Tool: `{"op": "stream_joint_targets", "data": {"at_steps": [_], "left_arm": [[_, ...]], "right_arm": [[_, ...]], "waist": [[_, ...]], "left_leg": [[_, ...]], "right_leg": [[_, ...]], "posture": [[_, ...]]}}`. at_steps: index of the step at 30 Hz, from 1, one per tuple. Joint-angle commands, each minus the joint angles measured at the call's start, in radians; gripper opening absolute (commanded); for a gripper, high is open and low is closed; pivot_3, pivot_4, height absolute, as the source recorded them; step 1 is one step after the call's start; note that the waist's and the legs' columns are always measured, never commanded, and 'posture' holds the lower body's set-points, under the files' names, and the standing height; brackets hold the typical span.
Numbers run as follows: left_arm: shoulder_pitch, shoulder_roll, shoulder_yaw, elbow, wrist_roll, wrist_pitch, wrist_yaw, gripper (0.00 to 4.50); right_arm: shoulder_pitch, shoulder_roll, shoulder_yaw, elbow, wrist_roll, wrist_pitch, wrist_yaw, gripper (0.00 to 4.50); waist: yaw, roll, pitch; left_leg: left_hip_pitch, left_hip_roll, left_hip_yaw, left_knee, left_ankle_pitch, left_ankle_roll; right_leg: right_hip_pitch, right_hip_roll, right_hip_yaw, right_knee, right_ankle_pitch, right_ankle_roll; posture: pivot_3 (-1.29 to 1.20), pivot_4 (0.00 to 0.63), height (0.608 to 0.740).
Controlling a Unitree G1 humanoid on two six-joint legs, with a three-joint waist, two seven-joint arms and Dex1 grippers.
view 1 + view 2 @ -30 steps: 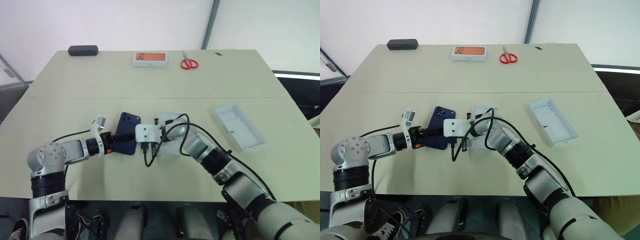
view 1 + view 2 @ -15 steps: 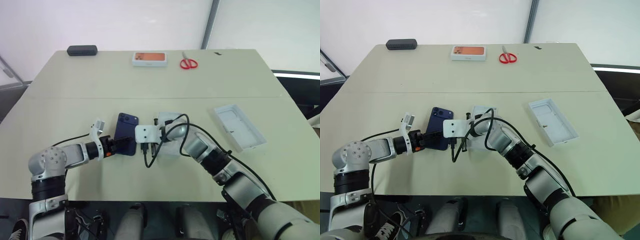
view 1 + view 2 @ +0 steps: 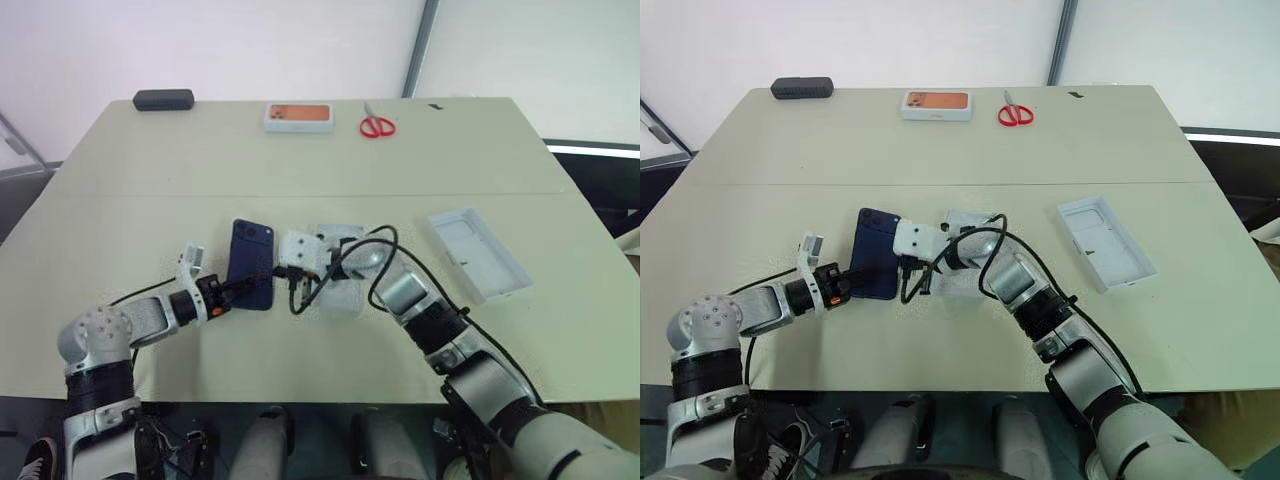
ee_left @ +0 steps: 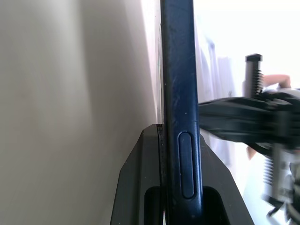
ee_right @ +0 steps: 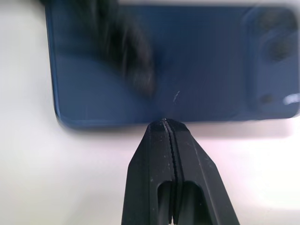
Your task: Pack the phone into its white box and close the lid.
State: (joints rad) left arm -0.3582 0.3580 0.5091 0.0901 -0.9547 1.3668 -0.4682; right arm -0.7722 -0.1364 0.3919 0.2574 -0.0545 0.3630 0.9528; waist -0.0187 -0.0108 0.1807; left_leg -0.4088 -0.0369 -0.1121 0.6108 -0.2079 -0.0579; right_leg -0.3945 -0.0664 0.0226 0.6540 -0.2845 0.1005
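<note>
Currently, at the upper left of the left eye view, a black case (image 3: 165,100) lies at the far edge of the table (image 3: 120,220). Lower left of centre, the left gripper (image 3: 226,294) reaches toward the middle of the frame. Its two black fingers are closed on the left long side of the phone (image 3: 251,276); in the left wrist view the fingers (image 4: 140,187) sit on either side of the phone's thin edge with no gap. The phone is a dark navy slab, back side up, with its camera cluster at the far corner.

Just right of the phone, at frame centre, the right gripper (image 3: 902,270) points at the phone's long edge. In the right wrist view its fingers (image 5: 154,178) are pressed together with nothing between them, and their tips are at the phone's long side; whether they touch it cannot be told.

Directly behind the right wrist, the white box (image 3: 340,285) rests on the table, partly covered by the arm and its cable.

At top centre, a white box with an orange picture (image 3: 299,117) lies flat, and red-handled scissors (image 3: 378,126) lie just to its right.

At right of centre, the lid (image 3: 475,254) lies well apart from the box, its open white side facing up.
</note>
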Motion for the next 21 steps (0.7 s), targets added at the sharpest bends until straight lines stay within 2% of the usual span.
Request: {"op": "stream_joint_targets", "data": {"at_steps": [1,7,9,12,20,21], "left_arm": [[-0.005,-0.023,0.096,-0.031,-0.111,-0.01,0.001,0.0],[-0.005,-0.044,0.097,-0.052,-0.148,-0.036,0.036,0.0],[-0.008,-0.045,0.074,-0.073,-0.152,-0.038,0.038,0.0],[-0.015,-0.044,0.046,-0.095,-0.148,-0.046,0.044,0.0],[-0.026,-0.04,0.005,-0.113,-0.156,-0.044,0.06,0.0],[-0.025,-0.041,0.005,-0.113,-0.161,-0.042,0.063,0.0]], "right_arm": [[0.002,0.016,-0.164,-0.126,0.211,0.135,0.037,0.83],[0.105,-0.204,-0.077,-0.312,0.229,0.23,0.168,3.87],[0.137,-0.281,-0.052,-0.372,0.23,0.249,0.197,3.87],[0.168,-0.377,0.007,-0.411,0.157,0.181,0.199,3.87],[0.183,-0.408,0.056,-0.392,0.113,0.163,0.164,3.87],[0.182,-0.404,0.058,-0.388,0.111,0.163,0.162,3.64]], "waist": [[0.001,-0.001,0.001],[0.005,-0.001,0.001],[0.003,-0.002,0.003],[-0.002,-0.003,0.003],[0.003,-0.004,0.004],[0.004,-0.005,0.004]], "left_leg": [[-0.001,0.001,0.0,0.0,0.0,0.0],[-0.001,-0.001,0.0,0.0,0.0,0.0],[-0.002,-0.001,0.002,0.0,0.0,0.001],[-0.002,-0.001,0.002,0.0,0.0,0.0],[-0.002,0.0,0.002,0.0,0.0,0.0],[-0.003,0.0,0.002,0.0,0.0,0.0]], "right_leg": [[-0.001,0.0,0.0,0.0,0.0,0.0],[0.001,-0.002,-0.001,-0.003,0.0,0.0],[0.0,-0.003,-0.001,-0.004,0.0,0.0],[-0.001,-0.001,0.0,-0.004,0.0,0.0],[-0.001,0.0,0.0,-0.004,0.0,0.0],[-0.001,0.0,0.0,-0.004,0.0,0.0]], "posture": [[0.0,0.15,0.74],[0.0,0.15,0.74],[0.0,0.15,0.74],[0.0,0.15,0.74],[0.0,0.15,0.74],[0.0,0.15,0.74]]}}
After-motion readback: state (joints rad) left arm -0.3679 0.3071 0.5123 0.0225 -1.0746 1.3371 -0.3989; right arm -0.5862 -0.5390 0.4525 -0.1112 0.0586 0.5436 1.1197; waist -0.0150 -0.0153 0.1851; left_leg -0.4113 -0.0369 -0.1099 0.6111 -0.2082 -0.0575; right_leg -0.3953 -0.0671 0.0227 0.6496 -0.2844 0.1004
